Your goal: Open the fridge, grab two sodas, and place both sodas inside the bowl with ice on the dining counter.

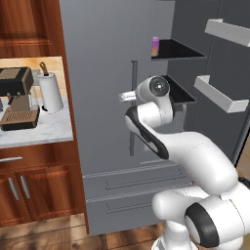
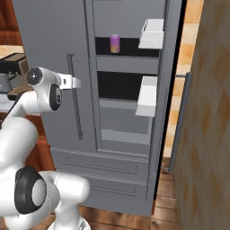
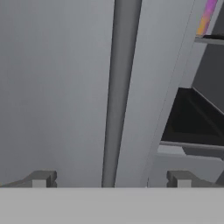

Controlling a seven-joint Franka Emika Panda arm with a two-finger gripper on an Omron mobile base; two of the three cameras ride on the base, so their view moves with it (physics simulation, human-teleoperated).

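Note:
The grey fridge (image 1: 102, 97) has its left door shut and its right door swung open. A pink-purple soda can (image 2: 115, 43) with an orange band stands on the upper black shelf, also seen as the can (image 1: 155, 47) and the can (image 3: 205, 17). My gripper (image 3: 111, 178) is open, its fingertips (image 3: 41, 178) spread on either side of the left door's vertical bar handle (image 3: 120, 96), close in front of it. The gripper (image 2: 77, 82) sits at mid-height of that handle (image 2: 75, 112). The red and white can, the bowl and the dining counter are out of view.
The open right door carries white bins (image 2: 152, 31) and its own bar handle (image 2: 182, 121), close to a tiled wall (image 2: 206, 112). Left of the fridge a marble wall counter (image 1: 44, 131) holds a coffee machine (image 1: 17, 97) and a paper towel roll (image 1: 50, 93). Fridge drawers (image 1: 136, 190) lie below.

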